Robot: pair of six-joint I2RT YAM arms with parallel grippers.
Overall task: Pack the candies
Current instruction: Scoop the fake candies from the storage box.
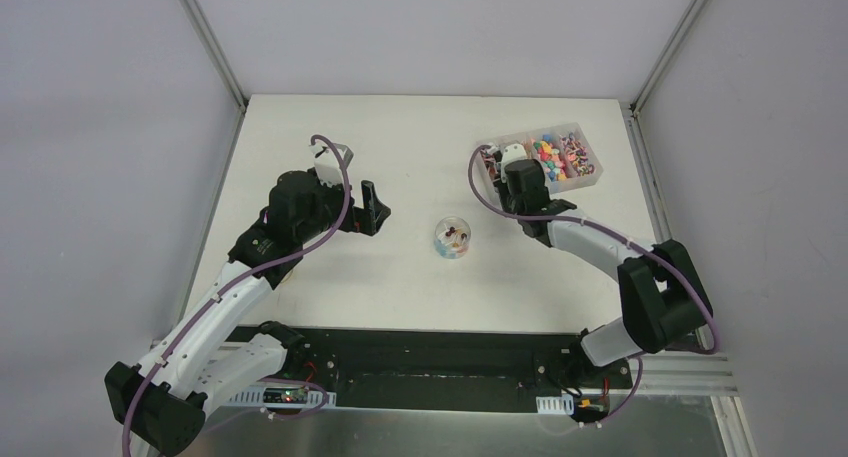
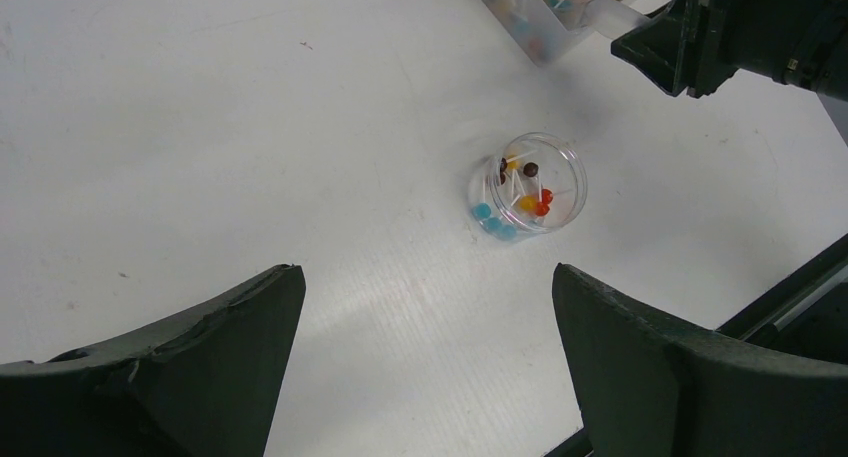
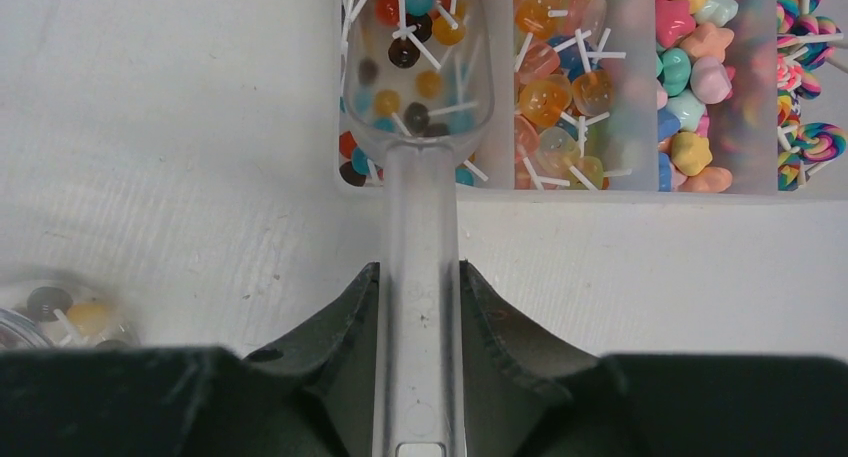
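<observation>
The candies fill a clear compartment box at the table's far right: small round lollipops, orange pieces, star shapes and swirl pops. My right gripper is shut on the handle of a clear plastic scoop. Its bowl lies over the leftmost compartment, and I cannot tell whether the round candies seen through it are inside it. A small round clear jar with a few candies stands mid-table, apart from both arms. My left gripper hangs open above bare table, short of the jar.
The right arm curves from its base up to the box. The left arm reaches in from the left, its gripper left of the jar. The jar's rim shows at the right wrist view's left edge.
</observation>
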